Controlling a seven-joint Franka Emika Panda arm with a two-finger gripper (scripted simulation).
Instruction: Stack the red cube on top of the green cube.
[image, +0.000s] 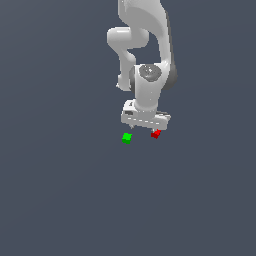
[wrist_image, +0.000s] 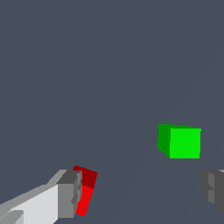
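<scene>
The gripper (wrist_image: 142, 192) is open wide and holds nothing. One finger (wrist_image: 69, 194) touches, or almost touches, the side of the red cube (wrist_image: 86, 189). The other finger (wrist_image: 214, 188) is far from it. The green cube (wrist_image: 184, 142) sits near the red cube on the gray floor (image: 60, 190), a little apart.

If the fingers shut now, I think they could push the red cube sideways or bump the green one. Nothing else is on the floor.

The red cube (image: 156, 133) is tiny, plain and bright, lying just beside the green cube (image: 127, 138), apart from it, on the exterior view's right. The green cube, same size, sits flat on the grey surface.
</scene>
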